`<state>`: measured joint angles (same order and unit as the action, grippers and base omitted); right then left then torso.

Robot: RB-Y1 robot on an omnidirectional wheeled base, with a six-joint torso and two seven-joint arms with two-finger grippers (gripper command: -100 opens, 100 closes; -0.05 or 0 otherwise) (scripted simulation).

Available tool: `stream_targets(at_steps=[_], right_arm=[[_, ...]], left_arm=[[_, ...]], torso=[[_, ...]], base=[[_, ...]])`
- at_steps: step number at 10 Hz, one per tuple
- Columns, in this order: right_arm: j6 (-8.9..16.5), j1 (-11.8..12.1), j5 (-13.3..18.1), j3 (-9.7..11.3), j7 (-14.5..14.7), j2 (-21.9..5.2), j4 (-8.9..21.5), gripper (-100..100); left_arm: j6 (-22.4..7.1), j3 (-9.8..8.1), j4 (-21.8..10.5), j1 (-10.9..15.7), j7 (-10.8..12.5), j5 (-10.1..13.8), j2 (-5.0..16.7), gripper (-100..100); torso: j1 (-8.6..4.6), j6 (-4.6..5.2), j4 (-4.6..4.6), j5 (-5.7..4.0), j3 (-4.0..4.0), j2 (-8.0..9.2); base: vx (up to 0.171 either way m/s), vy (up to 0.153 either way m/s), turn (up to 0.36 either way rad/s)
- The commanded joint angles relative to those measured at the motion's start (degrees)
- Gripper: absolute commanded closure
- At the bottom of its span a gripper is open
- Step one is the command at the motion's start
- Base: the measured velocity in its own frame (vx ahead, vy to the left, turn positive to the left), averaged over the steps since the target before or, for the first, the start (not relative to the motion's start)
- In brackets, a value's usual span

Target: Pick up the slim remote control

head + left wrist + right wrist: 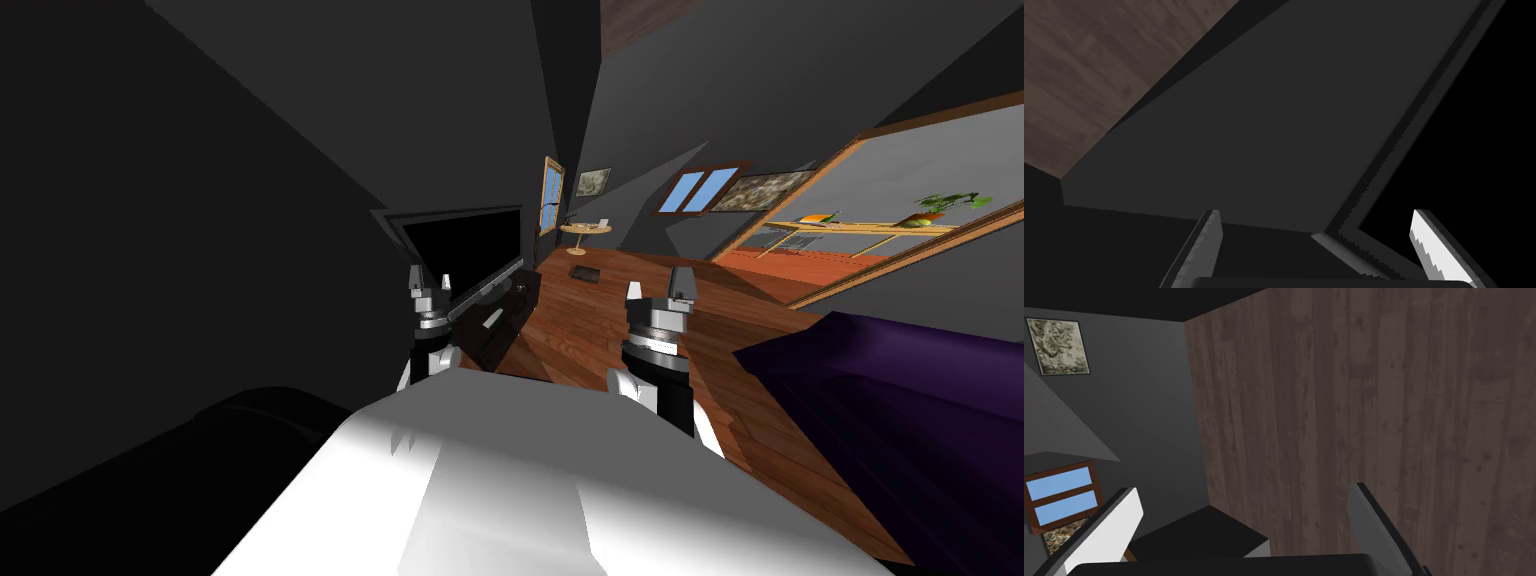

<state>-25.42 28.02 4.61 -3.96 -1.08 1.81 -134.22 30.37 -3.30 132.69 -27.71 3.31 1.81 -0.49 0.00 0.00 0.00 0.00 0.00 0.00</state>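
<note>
both arms stand upright just ahead of the chest, forearms vertical and wrists pointing to the ceiling. the left gripper is on the left side, in front of the screen. the right gripper is level with it, over open floor. the left wrist view shows that hand's thin grey fingers spread wide with nothing between them. the right hand's blades are spread and empty too.

just beyond the left gripper a black flat television sits on a dark low stand. on the stand's top, near its front edge, lies a thin pale sliver. that is my best guess for the slim remote control, though it is too small to be sure. farther off, a small dark flat rectangle lies on the reddish-brown plank floor. past it is a round light wooden table, and a deep purple sofa is at near right.

i judge the task to be at the finding-and-approach step, with no reach begun. the next move calls for closing on the stand and confirming the sliver. then the left arm would tip from upright down over it, fingers either side of its narrow width.
</note>
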Motion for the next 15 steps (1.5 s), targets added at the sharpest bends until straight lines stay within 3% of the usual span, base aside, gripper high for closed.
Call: stream_targets(at_steps=[1,4,8,15], right_arm=[[0.0,0.0,0.0,0.0,0.0,0.0,0.0,0],[0.0,0.01,0.0,0.0,0.0,0.0,0.0,0],[-0.01,0.02,0.0,0.0,0.0,0.0,-0.01,0],[0.0,0.01,0.0,0.0,0.0,0.0,-0.01,0]], left_arm=[[-0.62,0.0,-0.25,0.56,-0.25,0.29,1.95,-100],[-3.38,-0.1,-1.29,2.85,-1.06,1.47,6.48,-100],[-9.77,-0.63,-4.23,7.83,-2.14,4.18,12.28,-100],[-18.51,-1.36,-7.82,12.31,-2.43,6.78,15.94,-100]], torso=[[0.0,0.0,0.0,0.0,0.0,0.0],[-0.11,0.01,-0.1,-0.02,-0.26,-0.46],[-0.19,0.01,-0.18,-0.04,-0.45,-0.78],[-0.24,0.0,-0.11,-0.05,-0.28,-0.48]], base=[[0.041,-0.008,-0.045],[0.127,-0.034,-0.063],[0.196,-0.051,-0.076],[0.123,-0.045,-0.028]])
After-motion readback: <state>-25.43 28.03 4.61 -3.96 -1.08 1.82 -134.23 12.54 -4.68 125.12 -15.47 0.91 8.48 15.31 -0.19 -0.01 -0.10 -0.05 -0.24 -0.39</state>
